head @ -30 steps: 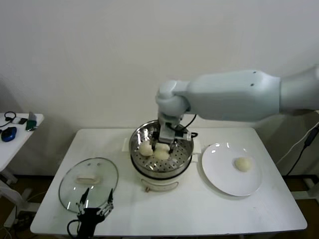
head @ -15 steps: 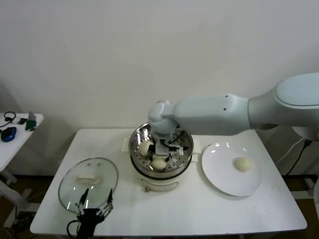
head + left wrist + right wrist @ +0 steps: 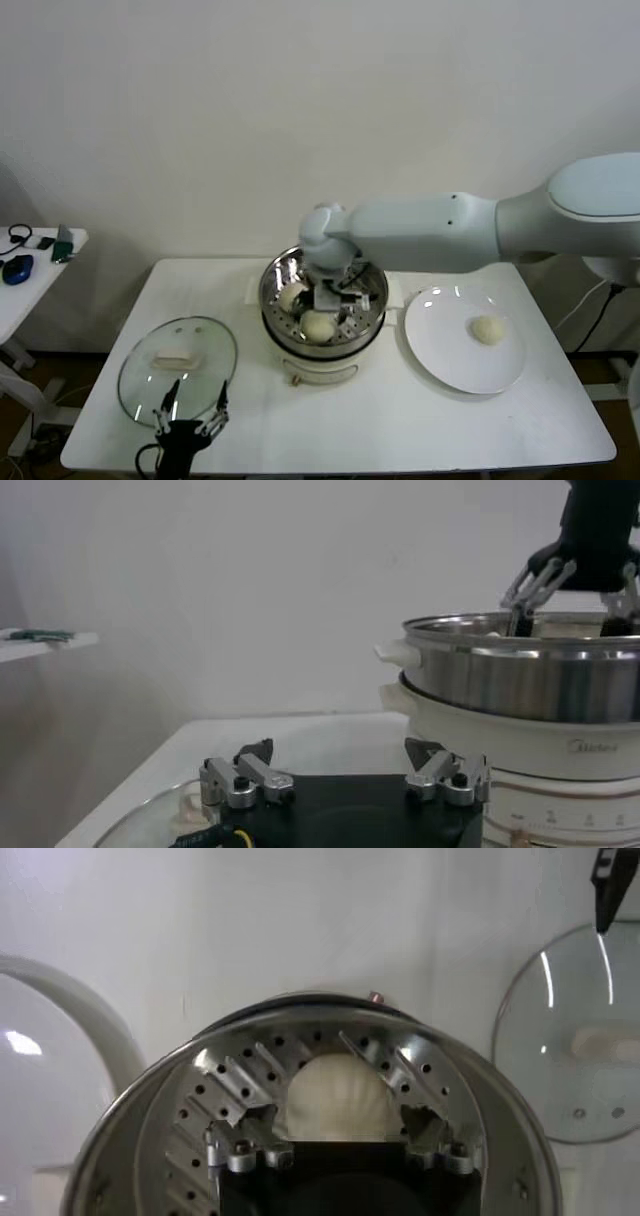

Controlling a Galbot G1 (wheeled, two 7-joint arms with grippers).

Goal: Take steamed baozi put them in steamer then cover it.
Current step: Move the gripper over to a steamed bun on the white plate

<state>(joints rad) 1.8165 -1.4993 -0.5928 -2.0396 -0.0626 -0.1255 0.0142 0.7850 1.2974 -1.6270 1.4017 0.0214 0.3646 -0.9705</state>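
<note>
Centrally on white counter [image 3: 380, 420], against bare white wall [image 3: 300, 100]: steamer [image 3: 372, 282] with baozi [image 3: 318, 325] between spread, empty jaws of right gripper [image 3: 331, 300]. Beside it, cover [image 3: 178, 357] flat, left gripper [image 3: 190, 412] parked over its near rim, jaws wide. Rightward, plate [image 3: 440, 350] bearing last baozi [image 3: 488, 330]. Leftward, side table [image 3: 30, 270].

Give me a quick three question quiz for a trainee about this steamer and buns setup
1. How many baozi are left on the white plate?
2. True or false: the glass cover sits on the steamer.
3. Which gripper is over the steamer? A) left B) right

Key:
1. One, a single baozi.
2. False. It lies on the table, to the robot's left of the steamer.
3. B. The right gripper has its jaws open around a bun in the basket; the left gripper waits near the cover.
</note>
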